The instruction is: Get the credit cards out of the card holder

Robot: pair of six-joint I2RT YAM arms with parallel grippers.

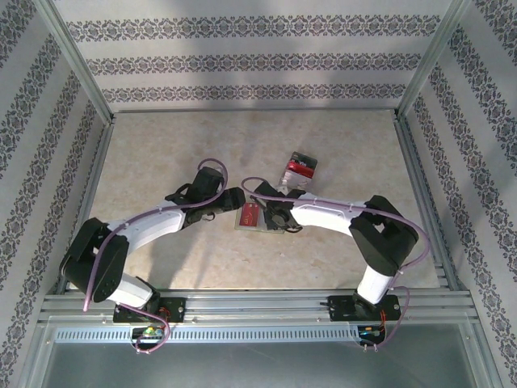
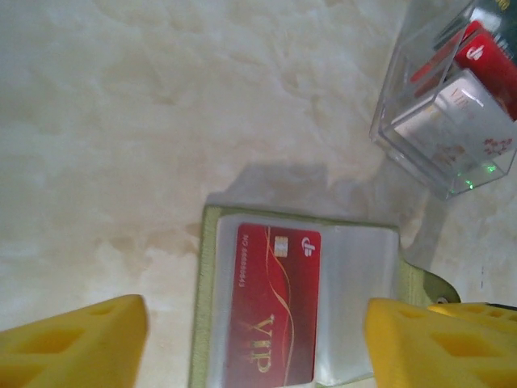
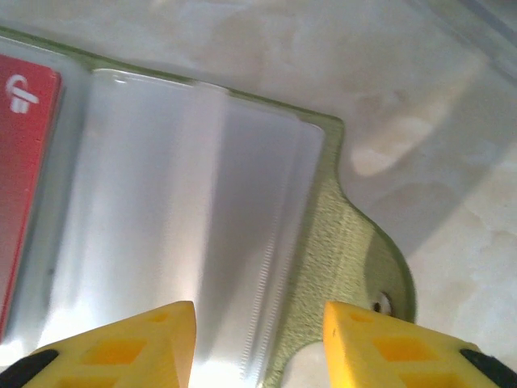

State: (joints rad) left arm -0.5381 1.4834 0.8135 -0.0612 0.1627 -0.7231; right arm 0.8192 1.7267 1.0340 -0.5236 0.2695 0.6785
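Left wrist view looks down on the card holder (image 2: 359, 267), an olive-green wallet lying spread open on the table (image 2: 121, 121), pale inside and clear pockets facing up. A red card (image 2: 275, 311) marked VIP in gold sits in one pocket. The left gripper (image 2: 257, 311) has its yellow fingers wide apart over the holder, clamping nothing. The right gripper (image 3: 258, 315) has its fingers apart above a clear pocket, beside the green tab (image 3: 355, 242). A clear box (image 2: 420, 137) holding red and white cards (image 2: 464, 105) stands near.

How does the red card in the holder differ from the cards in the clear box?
The red card lies flat in a pocket of the card holder; the boxed cards stand packed in the clear box. It is single; they are several, red and white. Both are thin rectangles.
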